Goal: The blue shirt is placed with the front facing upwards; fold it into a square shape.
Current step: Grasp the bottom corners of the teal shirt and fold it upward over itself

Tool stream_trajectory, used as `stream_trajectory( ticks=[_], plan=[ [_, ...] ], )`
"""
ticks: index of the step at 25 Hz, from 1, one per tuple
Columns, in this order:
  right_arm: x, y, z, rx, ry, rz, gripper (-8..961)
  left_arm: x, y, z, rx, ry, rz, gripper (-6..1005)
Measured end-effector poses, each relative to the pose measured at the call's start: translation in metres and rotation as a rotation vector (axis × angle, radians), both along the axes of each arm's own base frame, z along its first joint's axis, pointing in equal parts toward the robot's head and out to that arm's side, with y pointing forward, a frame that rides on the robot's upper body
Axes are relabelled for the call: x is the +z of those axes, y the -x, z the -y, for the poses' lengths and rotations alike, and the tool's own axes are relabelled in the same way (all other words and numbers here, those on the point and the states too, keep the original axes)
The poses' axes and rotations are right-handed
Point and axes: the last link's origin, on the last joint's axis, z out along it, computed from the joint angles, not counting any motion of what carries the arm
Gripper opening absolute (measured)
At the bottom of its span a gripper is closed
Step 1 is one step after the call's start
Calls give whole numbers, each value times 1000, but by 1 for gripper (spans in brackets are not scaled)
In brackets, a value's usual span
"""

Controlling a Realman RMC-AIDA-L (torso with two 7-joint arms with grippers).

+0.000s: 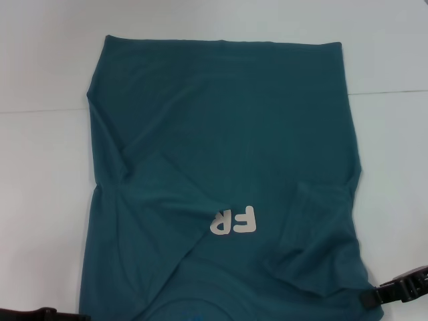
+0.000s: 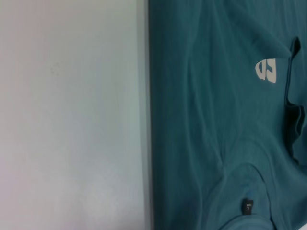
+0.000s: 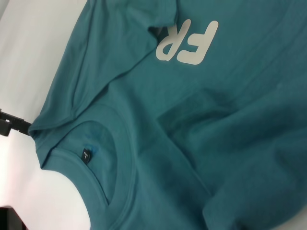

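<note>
Blue shirt (image 1: 221,167) lies front-up across the middle of the white table (image 1: 40,167), hem toward the far edge, collar and dark neck label (image 3: 85,155) at the near edge; both side panels folded inward, white letters "FR" (image 1: 234,221) partly covered by the left fold. Right gripper (image 1: 401,289) at the near right corner, touching the shirt's edge; left gripper (image 1: 30,314) low at the near left corner. The right is clenched on the cloth; cannot tell whether the left is clenched or released.

White block letters "FR" (image 1: 233,220) stand on the chest of the dark teal-blue cotton short-sleeved T-shirt (image 1: 221,134); a fold of the cloth covers whatever follows them. A small dark neck label (image 3: 86,155) sits inside the collar, its print too small to read.
</note>
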Motion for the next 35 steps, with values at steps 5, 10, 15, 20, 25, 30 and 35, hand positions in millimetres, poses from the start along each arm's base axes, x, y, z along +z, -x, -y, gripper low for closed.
stream_trajectory(
  ticks=[5, 10, 15, 20, 25, 30, 35],
  plan=[
    [-1, 1, -1, 2, 2, -2, 55, 0, 3, -2, 5, -4, -27, 853],
    [-1, 1, 0, 1, 3, -2, 55, 2, 4, -4, 4, -11, -36, 852],
    [-1, 0, 0, 0, 4, -3, 56, 3, 3, -5, 3, -13, -39, 852],
    [-1, 1, 0, 1, 4, -3, 56, 0, 0, -6, -2, -5, -32, 852],
    [-1, 1, 0, 1, 3, -4, 56, -1, -1, -6, -1, 0, -30, 851],
    [-1, 1, -1, 2, 3, -4, 56, -1, -1, -6, 2, 4, -32, 851],
    [-1, 2, -1, 4, 2, -5, 55, -3, 0, -6, 3, 15, -44, 850]
  ],
)
